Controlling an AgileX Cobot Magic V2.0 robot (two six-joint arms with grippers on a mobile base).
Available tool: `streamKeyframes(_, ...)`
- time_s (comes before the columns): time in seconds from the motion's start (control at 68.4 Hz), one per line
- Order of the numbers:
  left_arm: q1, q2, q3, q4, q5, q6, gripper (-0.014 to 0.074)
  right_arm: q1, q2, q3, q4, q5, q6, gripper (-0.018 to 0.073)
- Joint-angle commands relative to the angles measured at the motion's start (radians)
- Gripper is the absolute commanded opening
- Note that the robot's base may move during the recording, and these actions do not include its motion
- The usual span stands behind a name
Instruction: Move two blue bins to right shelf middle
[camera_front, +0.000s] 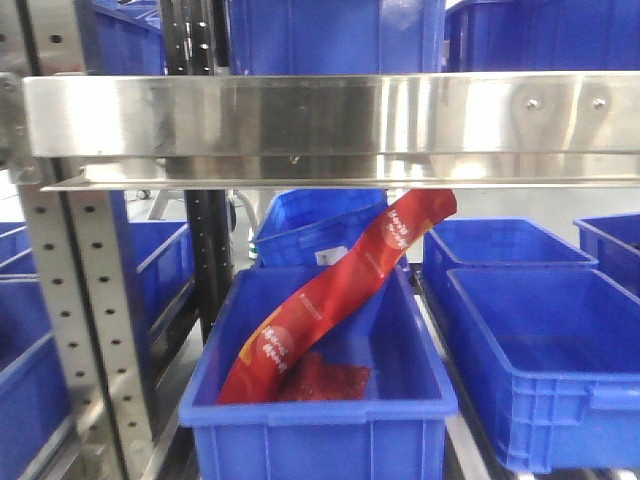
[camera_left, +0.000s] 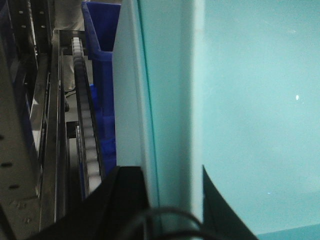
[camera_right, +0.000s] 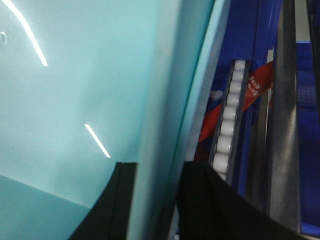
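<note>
A pale sky-blue bin fills the left wrist view (camera_left: 250, 100) and the right wrist view (camera_right: 75, 100). My left gripper (camera_left: 170, 172) is shut on the bin's thick rim wall, with one black finger (camera_left: 130, 195) outside and the other inside. My right gripper (camera_right: 157, 167) is shut on a pale blue rim wall the same way, with its outer finger (camera_right: 205, 200) beside the roller track. I cannot tell whether both hold the same bin or whether a second bin is nested in it. No pale bin and no gripper shows in the front view.
A steel shelf beam (camera_front: 330, 115) crosses the front view. Below it stand dark royal-blue crates, one (camera_front: 320, 420) holding a long red packet (camera_front: 340, 290), another at the right (camera_front: 550, 350). White roller tracks (camera_left: 85, 125) (camera_right: 227, 120) and a dark crate (camera_left: 102, 30) flank the bin.
</note>
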Motion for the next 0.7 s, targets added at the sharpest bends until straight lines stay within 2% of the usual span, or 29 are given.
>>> streamKeyframes(0.0, 0.001, -0.017, -0.017, -0.028, -0.179, -0.013, -0.0111, -0.002, -0.022, -0.016, 0.009, -0.041, -0.03, -0.0153)
streamKeyframes(0.687, 0.001, -0.017, -0.017, -0.028, -0.179, -0.013, -0.0111, -0.002, -0.022, -0.016, 0.009, -0.041, -0.03, -0.0153)
